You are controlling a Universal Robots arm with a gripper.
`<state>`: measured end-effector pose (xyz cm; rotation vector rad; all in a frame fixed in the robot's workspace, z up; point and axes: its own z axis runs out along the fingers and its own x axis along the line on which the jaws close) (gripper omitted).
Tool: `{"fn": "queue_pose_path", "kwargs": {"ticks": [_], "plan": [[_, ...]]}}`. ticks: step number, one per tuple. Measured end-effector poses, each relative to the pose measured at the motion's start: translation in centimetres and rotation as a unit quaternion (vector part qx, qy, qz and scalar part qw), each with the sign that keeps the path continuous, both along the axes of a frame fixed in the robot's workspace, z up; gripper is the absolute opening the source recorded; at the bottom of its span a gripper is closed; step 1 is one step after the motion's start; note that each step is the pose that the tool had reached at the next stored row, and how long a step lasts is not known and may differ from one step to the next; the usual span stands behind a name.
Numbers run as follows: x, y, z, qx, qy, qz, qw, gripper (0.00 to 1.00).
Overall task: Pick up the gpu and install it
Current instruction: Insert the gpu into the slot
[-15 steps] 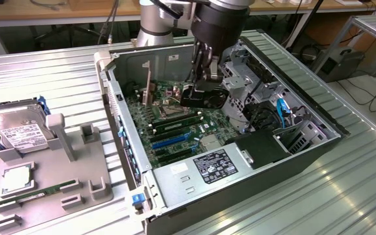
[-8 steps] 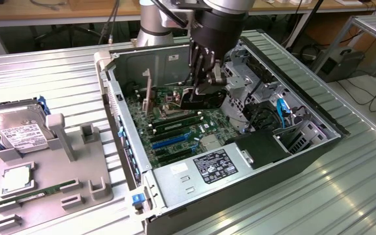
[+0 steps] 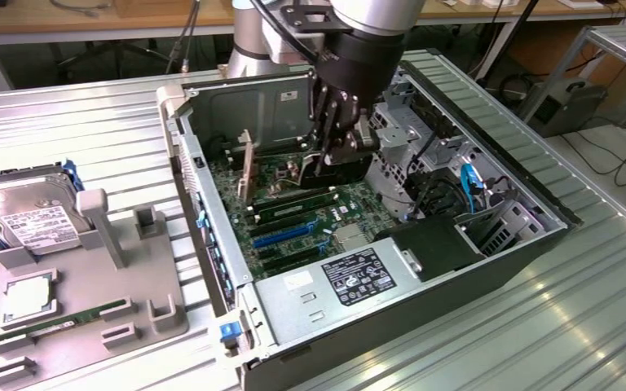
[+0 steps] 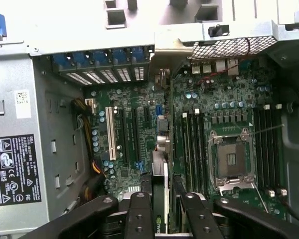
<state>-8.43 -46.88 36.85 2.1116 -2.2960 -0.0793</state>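
The computer case (image 3: 280,102) lies open on top, so the end effector (image 3: 336,161) reaches down into it freely, clamped on the gpu (image 4: 158,199). Room around it is tight. The drive cage (image 3: 406,134) stands just beside it on the exterior view's right, and the gpu's metal bracket rises on the exterior view's left. Nearer, the power supply (image 3: 346,281) and a black box (image 3: 435,243) block the way, with blue cables (image 3: 468,183) close by. The long slots (image 4: 132,134) below seem free.

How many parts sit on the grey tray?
3 on the tray: a hard drive at the far end, a CPU in the middle, a RAM stick at the near edge. None seem hidden. The end effector holds the gpu in the case.
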Motion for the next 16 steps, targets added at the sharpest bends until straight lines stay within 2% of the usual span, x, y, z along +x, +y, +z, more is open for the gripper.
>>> {"fn": "queue_pose_path", "kwargs": {"ticks": [8,13,16], "plan": [[-1.0,-0.47,-1.08,0.0003,-0.0024,0.002,1.0000,0.26],[-1.5,-0.48,-1.63,0.0003,-0.0087,0.007,0.9999,0.26],[-1.7,-0.48,-1.97,0.0004,-0.0106,0.011,0.9999,0.26]]}}
